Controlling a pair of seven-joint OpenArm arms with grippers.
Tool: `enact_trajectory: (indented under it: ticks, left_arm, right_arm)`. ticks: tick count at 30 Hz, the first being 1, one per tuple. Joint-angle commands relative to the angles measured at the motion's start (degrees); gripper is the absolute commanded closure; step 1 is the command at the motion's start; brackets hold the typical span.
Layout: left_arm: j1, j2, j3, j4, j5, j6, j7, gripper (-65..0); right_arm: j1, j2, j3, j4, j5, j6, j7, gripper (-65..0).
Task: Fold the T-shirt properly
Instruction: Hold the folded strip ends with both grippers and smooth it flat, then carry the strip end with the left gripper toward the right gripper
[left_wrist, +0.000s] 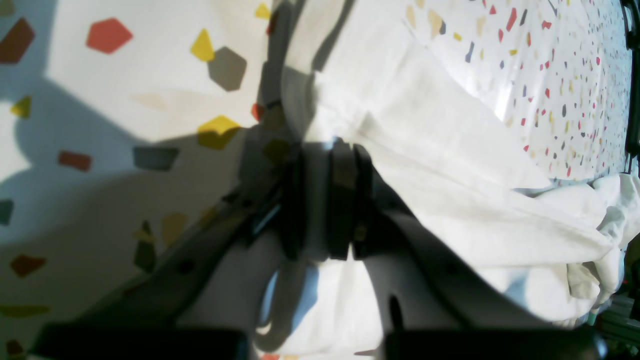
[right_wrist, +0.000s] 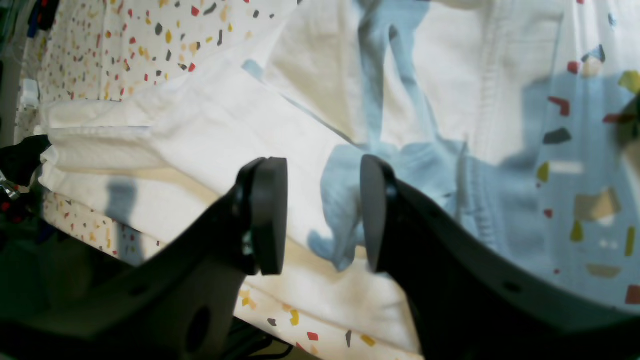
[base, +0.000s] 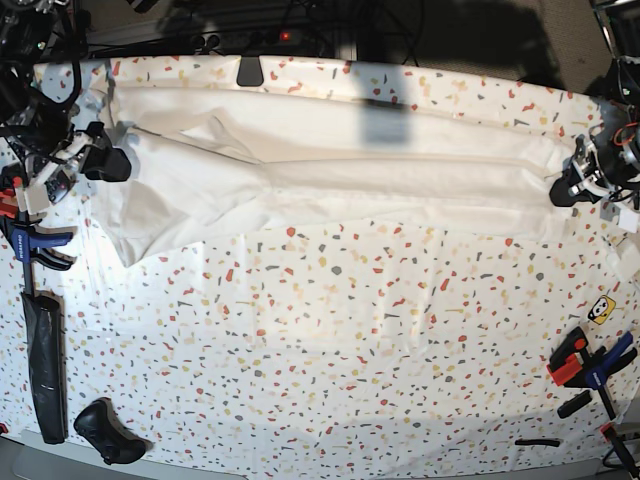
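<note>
Now left gripper (left_wrist: 327, 200) pinching T-shirt (left_wrist: 450, 165).

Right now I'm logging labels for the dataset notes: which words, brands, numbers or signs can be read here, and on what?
None can be read.
Blue clamp: pale lettering along the bar, too small to read.
Yellow sticker on the tabletop: a dark figure, no legible text.
T-shirt: plain white, no print visible.
</note>
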Motion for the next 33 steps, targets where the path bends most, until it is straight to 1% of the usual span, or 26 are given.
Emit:
enact_trajectory:
  ticks: [1,3,6,8,11,14,17,22,25,29,33]
  left_arm:
    - [0.8,-0.3,0.7,-0.2,4.0,1.0,5.3,0.0]
    - [0.8,-0.5,0.7,1.0,3.8,1.0,5.7,0.0]
    - [0.8,-0.7,0.7,4.6,1.1,0.6,8.7,0.0]
    - [0.8,-0.6,0.7,8.6,0.3,-0.5,10.9,0.0]
    - [1.5,-0.6,0.7,15.3,0.2,-0.6,10.8,0.0]
    - [2.8,0.1,0.7,21.1,0.3,-1.3,10.3,0.0]
    - [3.7,1.7,0.7,26.1,0.7,-1.4,9.9,0.0]
    - [4.0,3.8,0.7,31.5,1.3,-1.9,9.4,0.0]
    - [4.0,5.6,0.7,32.7,1.1,-1.9,9.1,0.0]
    - [4.5,8.5,0.7,33.4,1.0,-1.9,8.5,0.0]
    - [6.6,12.8,0.7,37.7,0.4,-2.0,7.3,0.0]
  right_arm:
    - [0.8,1.1,-0.1,1.0,1.4,0.5,1.0,-24.4]
    - [1.2,1.1,-1.1,1.0,1.3,0.5,1.1,-24.4]
    - [1.8,1.1,-3.1,1.0,0.9,0.5,1.2,-24.4]
    - [2.3,1.1,-5.0,1.0,-1.7,0.5,1.8,-24.4]
    - [2.4,1.1,-8.0,1.0,-4.8,0.5,5.0,-24.4]
    - [2.4,1.1,-10.1,1.0,-6.5,0.5,6.1,-24.4]
    - [2.8,0.4,-10.5,1.0,-6.5,0.5,6.3,-24.4]
    - [4.2,-3.3,-10.5,1.0,-10.7,0.5,6.3,-24.4]
    - [4.3,-4.8,-10.5,1.0,-12.0,0.5,6.5,-24.4]
    - [4.3,-6.5,-10.5,1.0,-13.6,0.5,6.6,-24.4]
    - [4.3,-6.8,-10.5,1.0,-15.8,0.5,7.2,-24.4]
